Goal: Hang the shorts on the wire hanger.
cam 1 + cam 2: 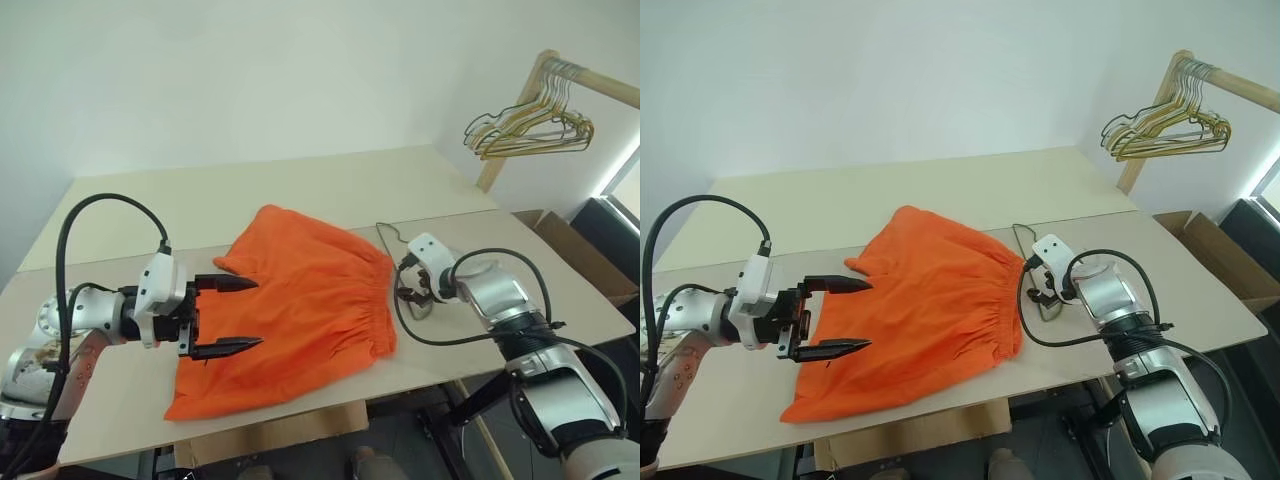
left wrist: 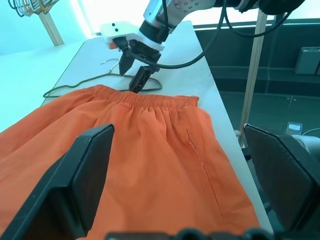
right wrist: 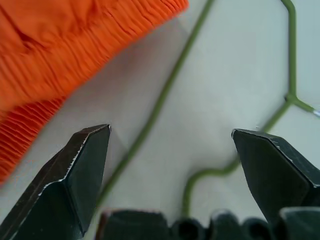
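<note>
Two grippers of mine are at work over a pale wooden table (image 1: 120,225), and both stand wide open, holding nothing. The bright orange fabric shorts (image 1: 300,310) lie spread flat near the table's middle, gathered elastic waistband toward my right, legs toward my left. One leg's hem reaches right to the near table edge.

My left gripper (image 1: 226,316) hovers level over the leg end of the shorts, its two black fingers pointing across toward my right. Nothing is between them. I judge it waits there, ready to lift or steady the cloth.

My right gripper (image 1: 408,291) points downward just beyond the waistband. The thin dark olive-green wire hanger (image 3: 165,97) lies flat on the table there, just beside the waistband. In my right wrist view its wire runs between my open fingers, which do not touch it. I judge this hand is lined up to pinch the wire.

The wire lies flat against the board, so closing on it looks fiddly.

There is bare table behind the shorts and on my far right. The near edge is close to both the shorts and my right arm. A wooden rack (image 1: 530,100) with a bunch of gold and green wire hangers (image 1: 530,130) stands well apart, beyond the table's far right corner.
</note>
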